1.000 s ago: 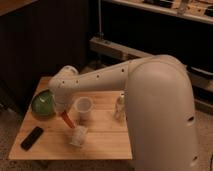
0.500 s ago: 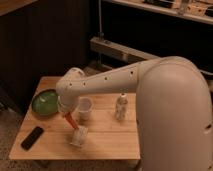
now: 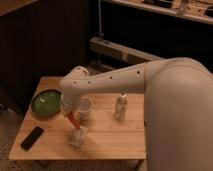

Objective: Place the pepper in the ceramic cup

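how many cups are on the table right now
1. The white cup stands on the table, between the green bowl and the bottle. The end effector, holding the pepper, is at its bowl side. The arm could hide another.

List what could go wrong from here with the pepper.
1. The gripper hangs low on the near side of the ceramic cup, with the pepper beside the cup, not over it; a sideways move may knock the cup.
2. The slim bottle stands well apart from the cup and is unlikely to topple if it slides.
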Available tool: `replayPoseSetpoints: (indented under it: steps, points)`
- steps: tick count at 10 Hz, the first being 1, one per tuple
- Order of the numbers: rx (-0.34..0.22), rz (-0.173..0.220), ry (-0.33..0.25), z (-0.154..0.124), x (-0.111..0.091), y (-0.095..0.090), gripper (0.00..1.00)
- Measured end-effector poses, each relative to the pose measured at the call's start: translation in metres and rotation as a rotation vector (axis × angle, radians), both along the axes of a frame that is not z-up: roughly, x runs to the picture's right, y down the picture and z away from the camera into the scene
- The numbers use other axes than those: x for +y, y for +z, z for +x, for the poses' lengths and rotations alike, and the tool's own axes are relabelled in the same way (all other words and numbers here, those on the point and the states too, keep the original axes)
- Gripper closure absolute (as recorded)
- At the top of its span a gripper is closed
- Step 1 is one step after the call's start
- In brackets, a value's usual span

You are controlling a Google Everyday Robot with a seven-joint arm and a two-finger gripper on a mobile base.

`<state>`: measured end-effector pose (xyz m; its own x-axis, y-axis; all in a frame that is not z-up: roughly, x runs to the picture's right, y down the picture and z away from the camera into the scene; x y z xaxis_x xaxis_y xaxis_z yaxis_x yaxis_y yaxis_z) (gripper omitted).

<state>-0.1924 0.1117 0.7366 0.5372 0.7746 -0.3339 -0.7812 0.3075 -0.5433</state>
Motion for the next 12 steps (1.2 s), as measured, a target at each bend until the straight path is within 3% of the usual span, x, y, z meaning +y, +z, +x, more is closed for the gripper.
replayPoseSetpoints:
  steps: [4, 12]
  points:
    - [-0.008, 0.043, 0.029, -0.019, -0.033, 0.01, 0.97]
    - [-0.034, 0.081, 0.093, -0.012, -0.089, 0.02, 0.97]
